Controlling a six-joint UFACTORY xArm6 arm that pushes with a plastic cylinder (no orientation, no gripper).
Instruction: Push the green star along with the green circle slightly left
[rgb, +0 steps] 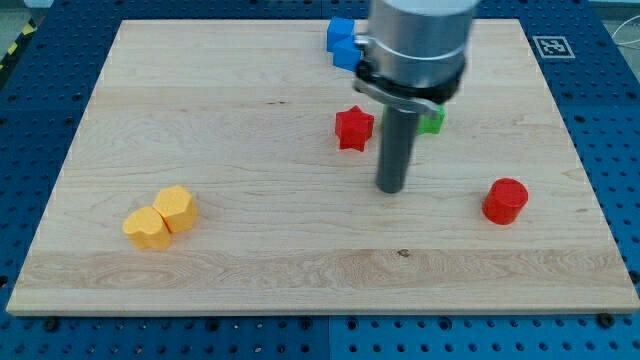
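Green block (432, 122) mostly hidden behind rod, shape unclear; my tip (390, 188) below it.

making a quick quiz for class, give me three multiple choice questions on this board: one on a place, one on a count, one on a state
1. Where is the red star-shaped block relative to my tip?
A. toward the view's upper left
B. toward the view's lower right
C. directly below

2. How many yellow blocks are there?
A. one
B. two
C. four

3. How do the two yellow blocks sit?
A. far apart
B. stacked
C. side by side, touching

Answers:
1 A, the star lies up and left of the rod's end.
2 B, a pair lies near the wooden board's lower left.
3 C, no gap shows between them.

A green block peeks out behind the rod; its shape is hidden.
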